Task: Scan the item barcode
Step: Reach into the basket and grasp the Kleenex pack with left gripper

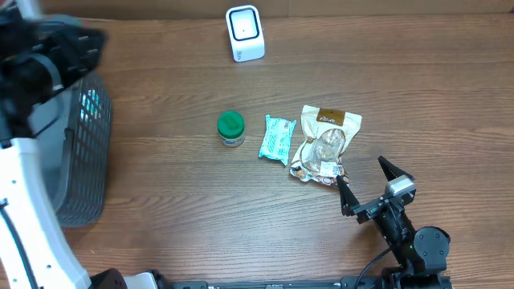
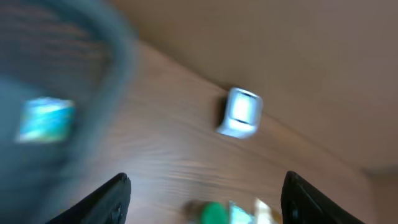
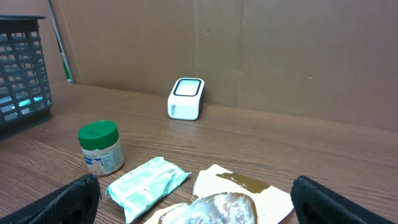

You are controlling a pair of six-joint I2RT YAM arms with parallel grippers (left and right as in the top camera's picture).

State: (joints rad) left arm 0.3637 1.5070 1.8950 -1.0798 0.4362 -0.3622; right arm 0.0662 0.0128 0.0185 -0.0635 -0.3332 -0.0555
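Three items lie in a row at mid-tabletop (image 1: 161,233), on the near side of the scanner (image 1: 245,32) and well apart from it. The scanner is a small white box with a dark-rimmed face, standing upright at the far edge. From left to right the items are as follows. First is a small jar (image 1: 230,128) with a green lid and a pale label, upright. Second is a teal packet (image 1: 277,139) printed in white, lying flat. Third is a pouch (image 1: 324,143) with a clear window, a kraft-brown header and a white label at its near end, lying flat and crumpled. The packet sits between jar and pouch, closer to the pouch. No barcode can be made out on any of them. The right hand (image 1: 359,170) is at the near right, fingers spread wide and holding nothing. The pouch's near end lies just ahead of it, and contact cannot be confirmed. The left hand (image 2: 205,186) is over the dark mesh basket (image 1: 80,160) at the left edge, fingers apart with nothing between them; its own view is motion-blurred. A teal object (image 2: 45,119) lies inside the basket.
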